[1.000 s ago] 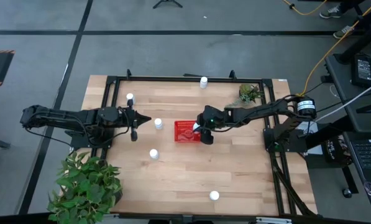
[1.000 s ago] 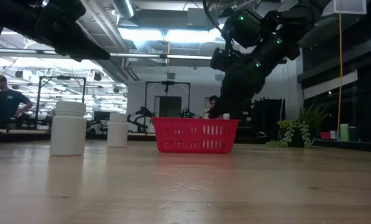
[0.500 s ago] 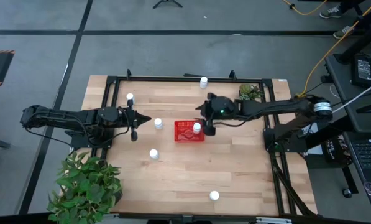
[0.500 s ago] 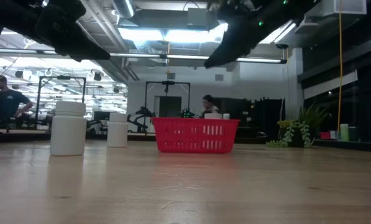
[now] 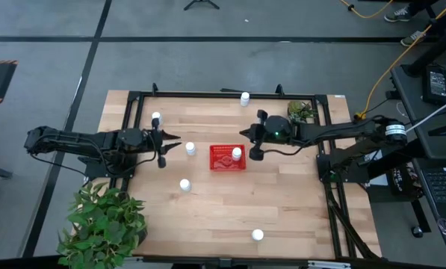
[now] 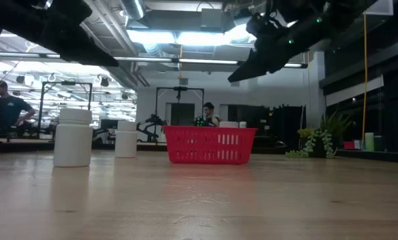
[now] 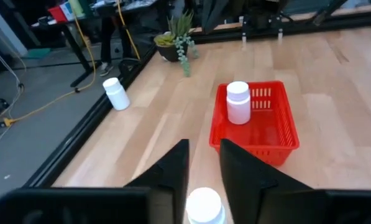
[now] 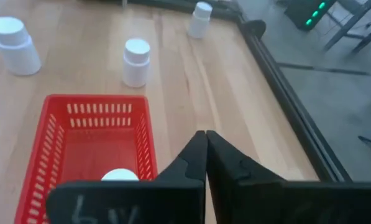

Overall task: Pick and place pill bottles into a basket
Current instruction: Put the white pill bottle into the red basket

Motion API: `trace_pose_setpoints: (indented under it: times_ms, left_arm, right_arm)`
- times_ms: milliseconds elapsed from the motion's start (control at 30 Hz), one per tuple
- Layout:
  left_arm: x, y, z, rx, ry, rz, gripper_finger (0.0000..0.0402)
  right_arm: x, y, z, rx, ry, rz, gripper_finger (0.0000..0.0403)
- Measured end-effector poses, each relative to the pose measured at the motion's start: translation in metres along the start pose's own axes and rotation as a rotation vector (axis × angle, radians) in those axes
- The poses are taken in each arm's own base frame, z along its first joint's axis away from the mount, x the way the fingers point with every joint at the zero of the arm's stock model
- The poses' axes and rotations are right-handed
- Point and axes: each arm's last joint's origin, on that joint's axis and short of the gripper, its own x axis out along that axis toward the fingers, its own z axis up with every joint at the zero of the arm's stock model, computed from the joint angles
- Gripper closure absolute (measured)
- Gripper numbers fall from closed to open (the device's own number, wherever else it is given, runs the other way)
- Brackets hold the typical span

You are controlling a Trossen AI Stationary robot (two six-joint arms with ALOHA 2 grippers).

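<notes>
One pill bottle (image 5: 237, 153) stands in the red basket (image 5: 223, 164); five remain on the table. Right gripper (image 5: 254, 146) pressed together, empty; left gripper (image 7: 202, 163) apparently slightly spread above another bottle (image 7: 205, 206)

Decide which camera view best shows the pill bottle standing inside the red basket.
The left wrist view: the bottle stands unobstructed in the basket. The high view shows it from above, small; low and right wrist views show only its cap.
</notes>
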Motion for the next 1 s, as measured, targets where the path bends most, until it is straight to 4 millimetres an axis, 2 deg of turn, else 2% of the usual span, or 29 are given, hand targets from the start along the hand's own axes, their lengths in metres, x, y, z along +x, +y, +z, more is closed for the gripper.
trace_pose_setpoints:
  times_ms: [133, 267, 500, 800, 1000]
  left_arm:
    - [0.0, 0.0, -0.002, 0.01, 0.016, 0.0, 0.0266]
    - [0.0, 0.0, -0.002, -0.003, 0.017, 0.001, 0.023]
    - [0.0, 0.001, -0.002, -0.003, 0.02, 0.025, 0.0184]
    - [0.0, 0.001, -0.002, 0.034, 0.024, 0.025, 0.0175]
    - [0.003, 0.0, -0.002, -0.059, 0.029, 0.047, 0.0183]
  right_arm:
    - [0.001, -0.003, -0.008, 0.017, -0.053, -0.023, 0.0385]
    - [0.001, -0.001, -0.02, 0.039, -0.07, -0.029, 0.0395]
    - [-0.003, 0.005, -0.045, 0.12, -0.161, -0.021, 0.039]
    - [-0.013, 0.009, -0.067, 0.154, -0.299, -0.041, 0.0399]
    - [-0.018, 0.01, -0.077, 0.138, -0.318, -0.05, 0.0392]
